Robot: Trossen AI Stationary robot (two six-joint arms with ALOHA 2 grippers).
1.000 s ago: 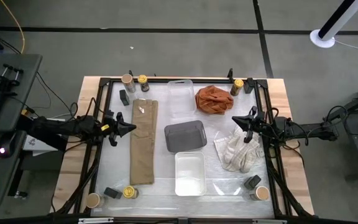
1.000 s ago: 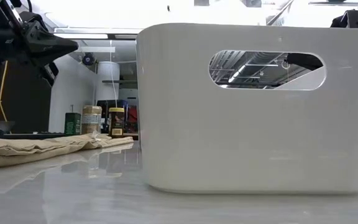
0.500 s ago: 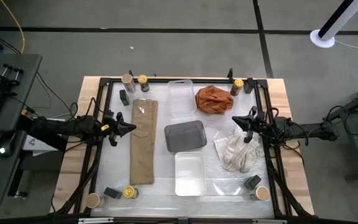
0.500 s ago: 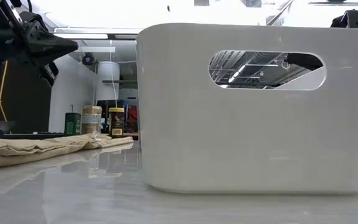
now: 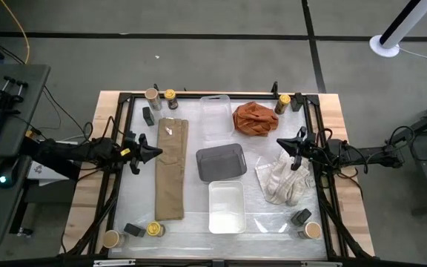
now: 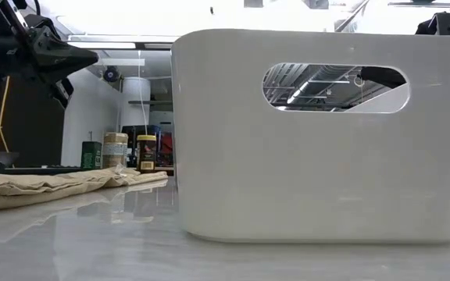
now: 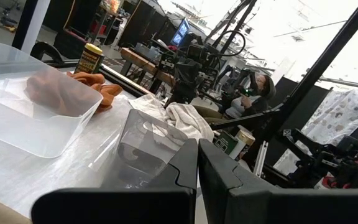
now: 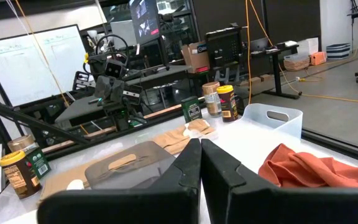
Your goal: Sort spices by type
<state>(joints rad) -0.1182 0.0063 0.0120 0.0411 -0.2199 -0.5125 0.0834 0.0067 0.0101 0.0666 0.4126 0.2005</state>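
Both arms hang level over the table's side rails and nothing is in hand: the left gripper (image 5: 154,153) has its fingers pressed together and empty, just off the long edge of the tan cloth (image 5: 171,169), and the right gripper (image 5: 290,144) is pinched together too, above the white rag (image 5: 284,181). Taking the grey tray (image 5: 220,162) as centre, the spices sit out in clusters toward the four corners, all well apart from it: a tan-topped tub (image 5: 152,95), a yellow-lidded jar (image 5: 170,96) and a dark tin (image 5: 148,116) far left; a tub (image 5: 110,239), tin (image 5: 133,230) and jar (image 5: 153,229) near left; a jar (image 5: 283,101) far right; a tin (image 5: 301,216) and tub (image 5: 312,230) near right. I'd say sorting hasn't begun. The wise opening: part the fingers early, come straight down on one lid, and clear the cloth.
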